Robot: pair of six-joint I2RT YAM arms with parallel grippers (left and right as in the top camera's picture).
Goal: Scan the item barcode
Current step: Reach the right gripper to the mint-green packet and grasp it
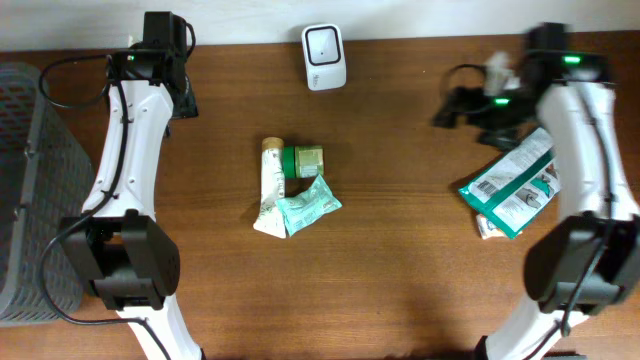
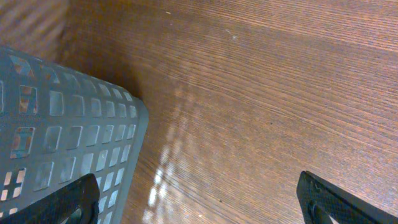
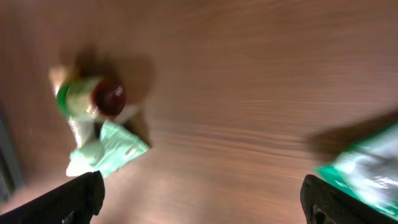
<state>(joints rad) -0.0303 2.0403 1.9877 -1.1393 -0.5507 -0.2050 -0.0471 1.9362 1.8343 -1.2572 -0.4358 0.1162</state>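
Right hand [image 3: 200, 186]: fingers wide apart, nothing between them, hovering over bare tabletop [image 3: 236, 93]. Green-and-white packet [image 1: 512, 180] lies close on its outer side. White tube [image 1: 268, 190], green jar [image 1: 303, 160] and teal pouch [image 1: 308, 208] are piled off to the left of the fingers. Left hand [image 2: 196, 186] is also spread, idle beside the grey basket [image 2: 56, 143]. Likely next: grip one pile item by its edge, leaving its barcode uncovered for the scanner [image 1: 323, 55].

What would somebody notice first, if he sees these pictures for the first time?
The heap in the middle of the table stands out: a white tube, a small green container and a teal packet, touching one another. At the right, a green and white packet with a barcode lies partly under the right arm. A white scanner stands at the far edge, a grey basket at the left.
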